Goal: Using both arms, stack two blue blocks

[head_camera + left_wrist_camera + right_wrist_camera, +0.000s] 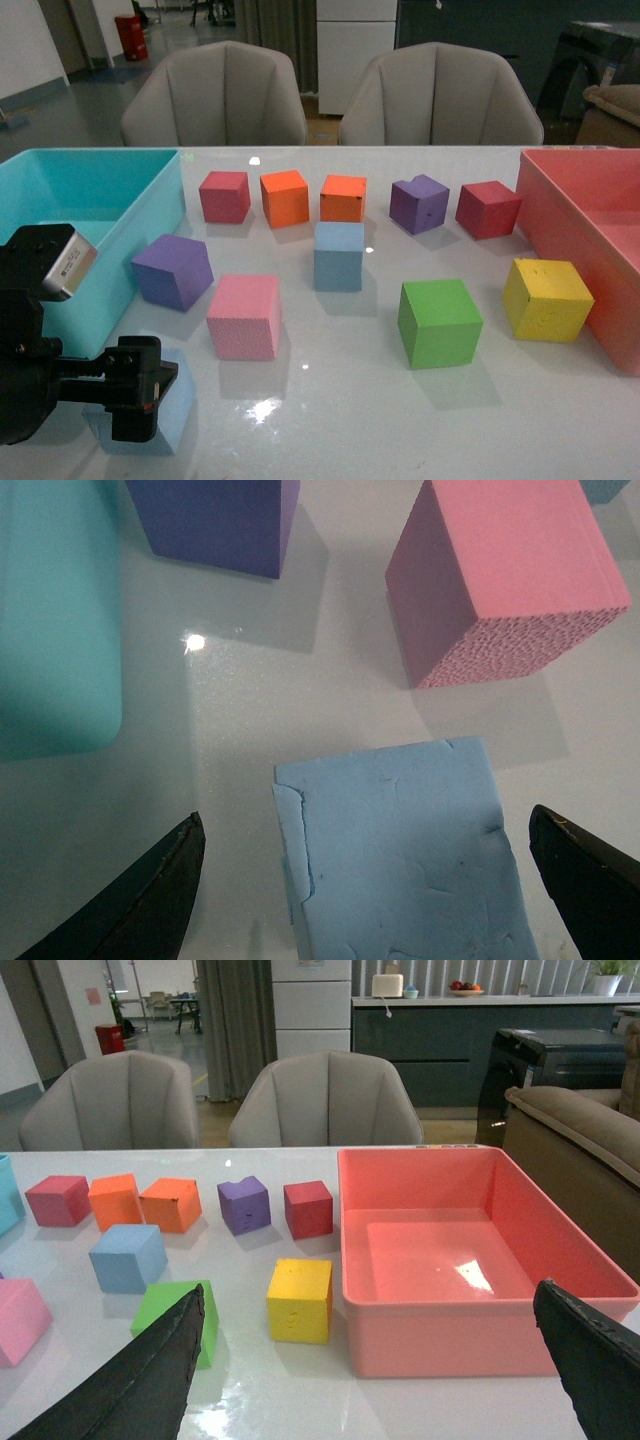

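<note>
Key relation: near blue block lies between the left fingers, low in the gap; the flat sides of the block face the fingers, turned slightly off square.
Centring: off-centre. There is a clear strip of table on one side and only a thin gap on the other. Cannot tell whether it touches on that side.
Left fingers, state: spread wide, wider than the block, holding nothing.
Near blue block, place: front-left corner of the table, just in front of the turquoise bin. The pink cube and a purple cube are near it, further in.
Far blue block: mid-table, alone, in front of the row of red and orange cubes, well apart from the near one.
Right fingers: spread wide, empty, up off the table, facing the pink bin. The far blue block is off to the side in that view.
Nearer arm: left for the near block. For the far block, probably the right, though this arm does not show in the front view.
Long axis: none, as both are cubes and any pair of opposite faces serves.
Look: pale sky-blue matte foam. The top of the near block is creased and pitted, with a peeling flap along one edge. It is likely soft, so a light squeeze is advised.
Step, judged: left grasp lined up but not closed. Stacking not begun.
</note>
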Robot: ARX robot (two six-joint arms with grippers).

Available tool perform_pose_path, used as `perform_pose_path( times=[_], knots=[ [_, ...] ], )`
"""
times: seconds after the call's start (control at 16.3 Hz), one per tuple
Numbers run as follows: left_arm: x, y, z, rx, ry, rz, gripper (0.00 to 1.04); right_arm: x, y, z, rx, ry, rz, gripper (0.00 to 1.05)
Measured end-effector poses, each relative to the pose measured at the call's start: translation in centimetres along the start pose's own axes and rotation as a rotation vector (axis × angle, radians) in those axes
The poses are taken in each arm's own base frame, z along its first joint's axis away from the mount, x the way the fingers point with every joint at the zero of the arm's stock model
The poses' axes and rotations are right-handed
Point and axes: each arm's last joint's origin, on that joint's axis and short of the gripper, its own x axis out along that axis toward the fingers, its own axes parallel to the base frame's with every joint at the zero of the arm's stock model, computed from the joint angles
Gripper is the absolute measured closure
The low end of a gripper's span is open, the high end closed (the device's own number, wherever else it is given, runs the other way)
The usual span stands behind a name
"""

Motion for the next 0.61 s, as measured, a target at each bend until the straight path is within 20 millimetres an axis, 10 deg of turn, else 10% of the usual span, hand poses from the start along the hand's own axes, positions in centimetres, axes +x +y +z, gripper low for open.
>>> perform_pose_path(
  times=[0.37, 0.61],
  knots=[
    [2.3, -1.1, -1.6, 0.029, 0.071, -0.016, 0.07, 0.0, 0.0, 0.0, 0.0, 0.0, 0.0, 0.06],
    [2.4, -1.4, -1.3, 0.042, 0.066, 0.016, 0.51, 0.0, 0.0, 0.0, 0.0, 0.0, 0.0, 0.06]
  ],
)
